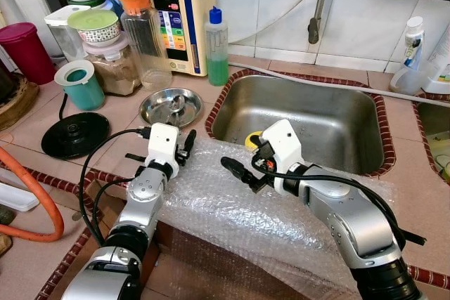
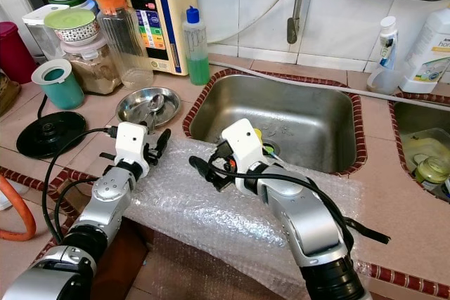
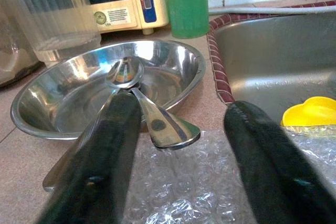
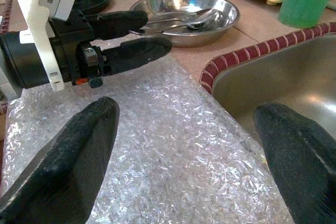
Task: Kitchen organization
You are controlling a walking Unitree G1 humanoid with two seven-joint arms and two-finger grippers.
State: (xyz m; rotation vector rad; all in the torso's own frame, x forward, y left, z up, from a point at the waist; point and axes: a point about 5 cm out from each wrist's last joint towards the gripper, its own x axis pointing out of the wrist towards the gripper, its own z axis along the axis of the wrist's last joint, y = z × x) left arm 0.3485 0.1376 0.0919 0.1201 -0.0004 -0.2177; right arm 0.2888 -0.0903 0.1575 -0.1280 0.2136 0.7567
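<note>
A steel bowl [image 1: 160,112] with spoons [image 3: 152,123] in it sits on the tiled counter, left of the sink [image 1: 330,128]. My left gripper [image 1: 187,141] is open just in front of the bowl, over the far left corner of a bubble wrap sheet [image 1: 232,209]. One spoon handle sticks out over the bowl's rim, close by one of its fingers [image 3: 105,145]. My right gripper [image 1: 241,168] is open wide above the bubble wrap, pointing left toward the left gripper [image 4: 131,38]. A yellow piece [image 3: 310,114] lies in the sink.
Behind the bowl stand a green soap bottle [image 1: 216,47], a water unit [image 1: 176,12], a clear jar [image 1: 144,33] and a teal cup [image 1: 81,83]. A black kettle base [image 1: 74,135] and an orange hose [image 1: 42,201] lie to the left. Bottles [image 1: 411,47] stand at far right.
</note>
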